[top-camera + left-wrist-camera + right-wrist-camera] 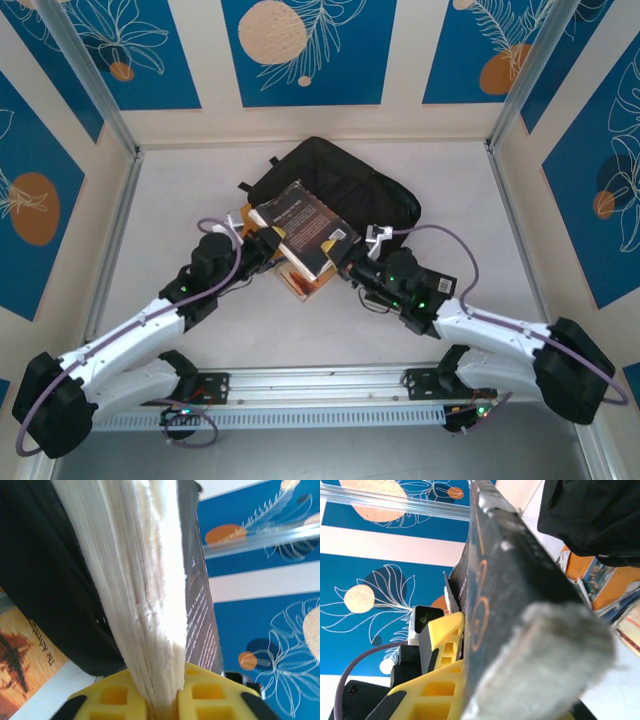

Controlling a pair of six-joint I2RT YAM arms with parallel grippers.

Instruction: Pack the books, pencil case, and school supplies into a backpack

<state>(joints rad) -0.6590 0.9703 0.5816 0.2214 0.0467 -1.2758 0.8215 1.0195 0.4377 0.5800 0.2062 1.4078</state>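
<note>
The dark paperback (303, 228) hangs just on the near side of the black backpack (370, 190). The left gripper (262, 244) is closed on its page edge and the right gripper (350, 262) on its spine, probably to share the lift.

Bright, even light; wrist views blur close, book (150, 590) glaring white.

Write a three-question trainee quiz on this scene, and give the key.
1. True or false: the dark book lies inside the backpack.
2. What lies beneath the dark book? A) orange-covered books B) a lunch box C) a laptop
3. Which grips the dark book: the left tool, the right tool, or both?
Key: 1 false, it is outside, in front of the backpack; 2 A; 3 both, one at each end.
</note>
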